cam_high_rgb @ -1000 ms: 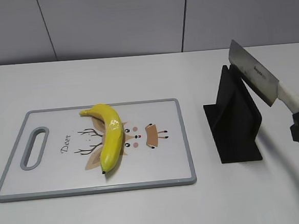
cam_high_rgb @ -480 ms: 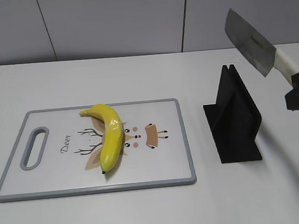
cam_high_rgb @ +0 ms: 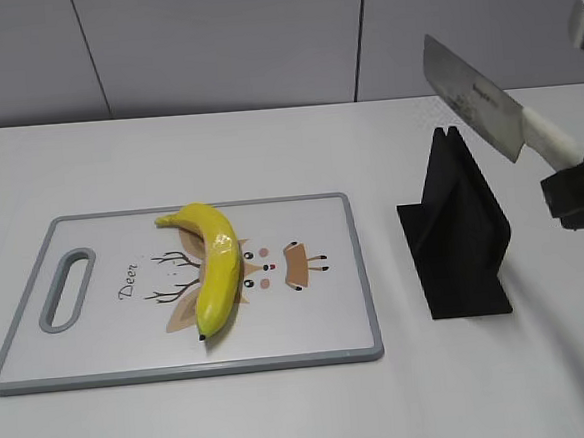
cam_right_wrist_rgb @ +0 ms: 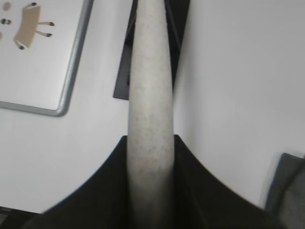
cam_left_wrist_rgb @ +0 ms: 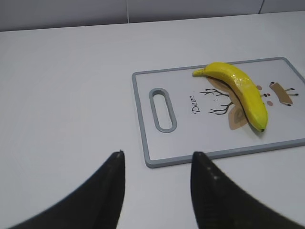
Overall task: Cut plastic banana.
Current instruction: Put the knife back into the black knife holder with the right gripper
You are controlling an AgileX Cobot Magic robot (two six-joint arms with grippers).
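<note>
Exterior view: your right gripper [cam_high_rgb: 578,197], at the frame's right edge, clenches the cleaver [cam_high_rgb: 485,113] above the black stand [cam_high_rgb: 458,235]; the left gripper [cam_left_wrist_rgb: 157,164] is released, banana [cam_high_rgb: 213,263] on the board [cam_high_rgb: 329,322].

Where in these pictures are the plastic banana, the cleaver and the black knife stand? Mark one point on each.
plastic banana [cam_high_rgb: 215,264]: exterior view, middle of its yellow body.
cleaver [cam_high_rgb: 470,108]: exterior view, flat of the steel blade.
black knife stand [cam_high_rgb: 463,232]: exterior view, its sloping side panel.
</note>
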